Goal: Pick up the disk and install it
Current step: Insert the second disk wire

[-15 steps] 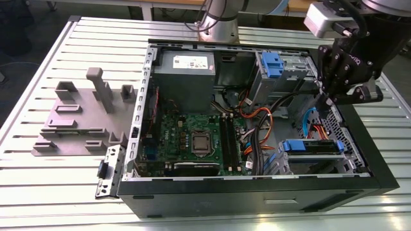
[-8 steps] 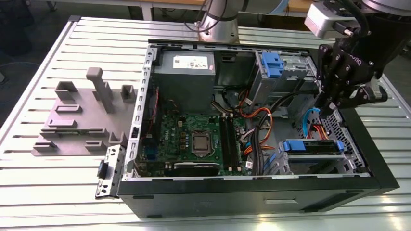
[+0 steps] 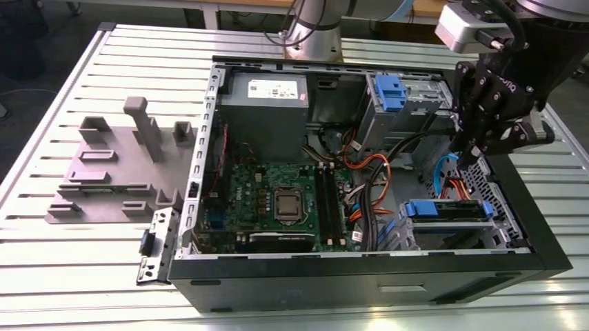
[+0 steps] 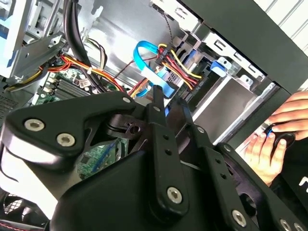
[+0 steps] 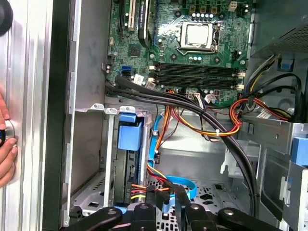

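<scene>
- The disk [image 3: 448,210], a flat drive with a blue plastic carrier frame round its edges, lies in the metal drive cage in a corner of the open case. In the exterior view it sits close beneath the gripper. In the first wrist view its blue carrier end [image 5: 130,136] shows in the same cage.
- The black gripper [image 3: 471,155] hangs just inside the case rim above that cage and holds nothing. It is partly open. White lettering on its body is too small to make out.
- A flat light-blue data cable [image 4: 146,48] and a red, yellow and black wire bundle [image 4: 180,65] run right beside the gripper.
- The green motherboard [image 3: 287,203] with its square silver processor socket [image 5: 198,34] lies further off, on the case floor.
- The big grey metal box [image 3: 265,103] sits in the far corner, well apart from the gripper. Its white sticker [image 3: 273,87] carries print that is not legible.
- The black computer case [image 3: 368,276] rests on a slatted aluminium table [image 3: 55,262].
- A grey plastic fixture block [image 3: 110,172] stands on the table, well apart from the gripper and beside the case.
- A person's hand [image 4: 269,149] rests outside the case wall, well apart from the gripper.
</scene>
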Robot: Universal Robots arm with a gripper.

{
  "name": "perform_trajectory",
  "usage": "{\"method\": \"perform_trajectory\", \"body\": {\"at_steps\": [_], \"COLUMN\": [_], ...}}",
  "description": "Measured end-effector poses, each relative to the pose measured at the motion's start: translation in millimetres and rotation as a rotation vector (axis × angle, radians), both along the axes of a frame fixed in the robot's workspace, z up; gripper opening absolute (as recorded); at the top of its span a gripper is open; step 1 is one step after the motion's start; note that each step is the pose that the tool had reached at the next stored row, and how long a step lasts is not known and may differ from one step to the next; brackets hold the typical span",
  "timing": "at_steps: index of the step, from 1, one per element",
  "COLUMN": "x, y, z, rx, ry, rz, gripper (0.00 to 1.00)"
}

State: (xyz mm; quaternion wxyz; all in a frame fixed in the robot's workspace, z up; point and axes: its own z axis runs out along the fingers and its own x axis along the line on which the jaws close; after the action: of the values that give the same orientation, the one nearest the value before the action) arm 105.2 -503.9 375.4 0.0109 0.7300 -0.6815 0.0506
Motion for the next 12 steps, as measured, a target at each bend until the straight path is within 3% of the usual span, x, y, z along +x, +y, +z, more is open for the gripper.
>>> {"method": "perform_trajectory", "body": {"at_steps": [5, 12], "x": [0.1, 0.5], "y": [2.9, 4.0], "z": [-3.8, -10.2], "rx": [-0.0156, -0.0579], "ry": [0.0000, 0.0000], "rz": [0.000, 0.000], "gripper": [0.30, 0.30]}}
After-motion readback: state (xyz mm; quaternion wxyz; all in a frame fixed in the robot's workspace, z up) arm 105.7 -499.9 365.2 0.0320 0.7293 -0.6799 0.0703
